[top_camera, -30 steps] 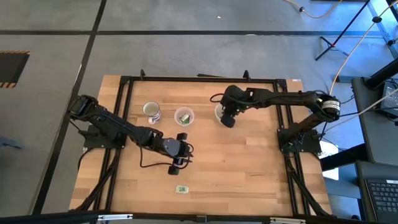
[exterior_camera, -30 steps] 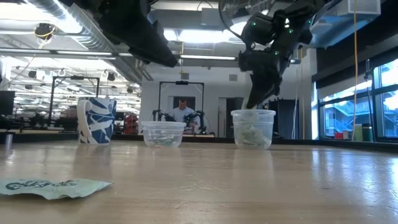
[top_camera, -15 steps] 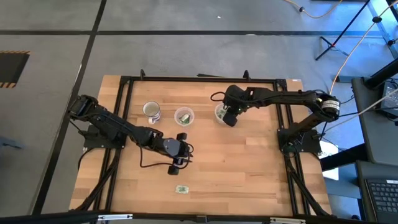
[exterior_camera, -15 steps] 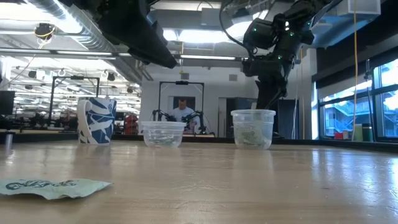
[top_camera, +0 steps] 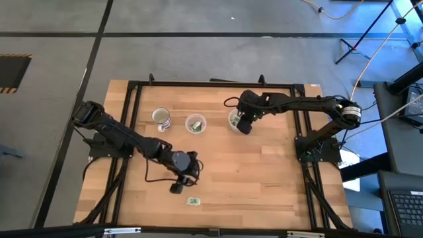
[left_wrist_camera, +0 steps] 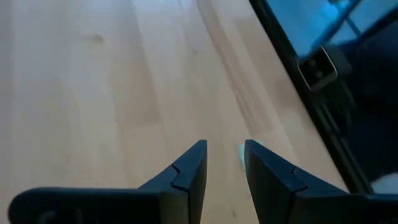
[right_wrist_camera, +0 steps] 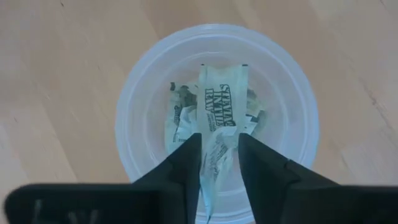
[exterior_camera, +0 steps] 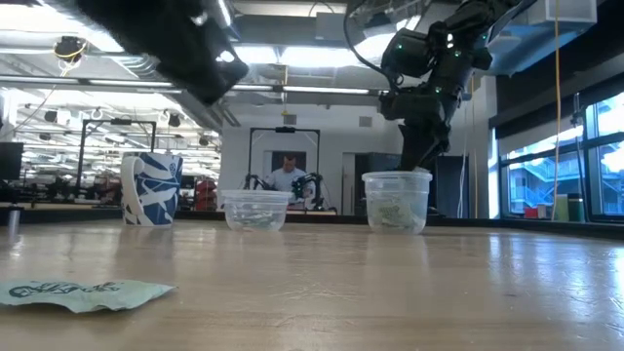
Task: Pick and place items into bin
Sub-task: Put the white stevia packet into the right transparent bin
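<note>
A pale-green-and-white packet (top_camera: 193, 200) lies flat on the wood near the table's near edge, and the low view shows it close up (exterior_camera: 83, 292). My left gripper (top_camera: 177, 185) hovers just left of it and farther from the near edge, narrowly open and empty (left_wrist_camera: 222, 149). A pale sliver shows past one finger. My right gripper (top_camera: 240, 124) hangs over a clear plastic cup (right_wrist_camera: 292, 112) at centre-right and is opening to let go of another printed packet (right_wrist_camera: 222, 93). That cup (exterior_camera: 397, 200) holds several more packets. My right gripper has the packet loose between its two parted fingers, coming from above and pointing down. The packet is being let go into the cup, clear of the table. Whether its lower end touches the packets inside cannot be told.
A blue-and-white mug (top_camera: 160, 118) and a second clear cup (top_camera: 195, 123) holding packets stand left of the right arm's cup, along the far half. A black frame (top_camera: 132, 92) borders the table. Bare wood lies between the cups and the near edge. A person (exterior_camera: 286, 175) stands far behind.
My left gripper has swung from mid-table toward the near edge and slightly left, ending beside the lying packet, and has turned about. My right gripper, earlier tilted with its fingers low at the cup's rim, has straightened up, still over the cup.
</note>
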You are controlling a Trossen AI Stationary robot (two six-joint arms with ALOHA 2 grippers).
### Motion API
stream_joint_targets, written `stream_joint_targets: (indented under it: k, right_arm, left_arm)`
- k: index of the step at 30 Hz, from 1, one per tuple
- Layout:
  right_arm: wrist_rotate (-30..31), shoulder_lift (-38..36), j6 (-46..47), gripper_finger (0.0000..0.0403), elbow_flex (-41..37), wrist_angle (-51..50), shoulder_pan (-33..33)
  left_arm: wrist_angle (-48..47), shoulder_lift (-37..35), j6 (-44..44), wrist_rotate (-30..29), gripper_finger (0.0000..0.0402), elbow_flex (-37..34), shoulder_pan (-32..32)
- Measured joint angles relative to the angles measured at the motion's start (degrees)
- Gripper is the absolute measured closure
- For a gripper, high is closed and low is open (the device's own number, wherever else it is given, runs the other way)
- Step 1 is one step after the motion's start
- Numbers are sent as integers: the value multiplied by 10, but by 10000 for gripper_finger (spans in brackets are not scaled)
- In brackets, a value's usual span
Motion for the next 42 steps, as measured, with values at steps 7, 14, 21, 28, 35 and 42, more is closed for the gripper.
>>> stream_joint_targets:
  k: [7, 14, 21, 28, 35, 42]
  right_arm:
    - [0, 0, -1, 287, 0, 18, 0]
    - [0, 0, -2, 288, 0, 26, 0]
    - [0, 0, -2, 288, 0, 29, 0]
    - [0, 0, -2, 288, 0, 29, 0]
    - [0, 0, -2, 288, 0, 29, 0]
    - [0, 0, -2, 288, 0, 29, 0]
  left_arm:
    - [1, 19, -33, -32, 300, 0, -67]
    - [38, 78, -35, -131, 300, 0, -140]
    - [79, 141, -46, -174, 300, 0, -169]
    - [80, 187, -86, -169, 300, 1, -172]
    - [69, 193, -84, -170, 308, 3, -172]
    - [62, 193, -86, -170, 360, 2, -172]
